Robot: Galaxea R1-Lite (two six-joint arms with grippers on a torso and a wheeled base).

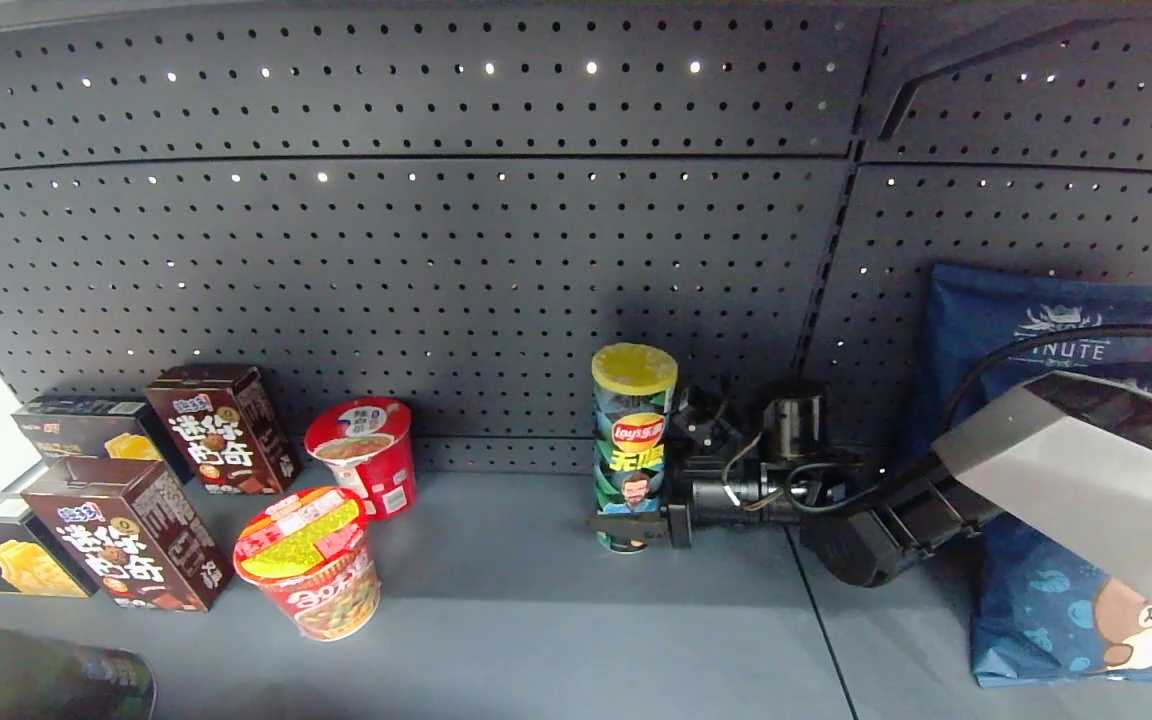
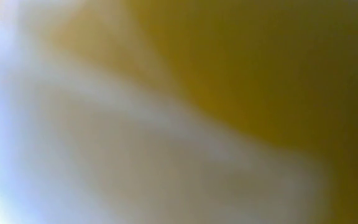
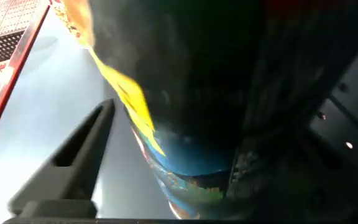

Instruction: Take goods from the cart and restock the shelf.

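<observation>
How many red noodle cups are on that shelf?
2: the rear cup stands by the pegboard, the front cup just ahead of it. None seems hidden.

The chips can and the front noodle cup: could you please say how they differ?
The chips can is tall and slim with a yellow lid; the front noodle cup is short, wide and red. The right end effector is at the can's base; the cup stands free. Both stand on the shelf.
</observation>
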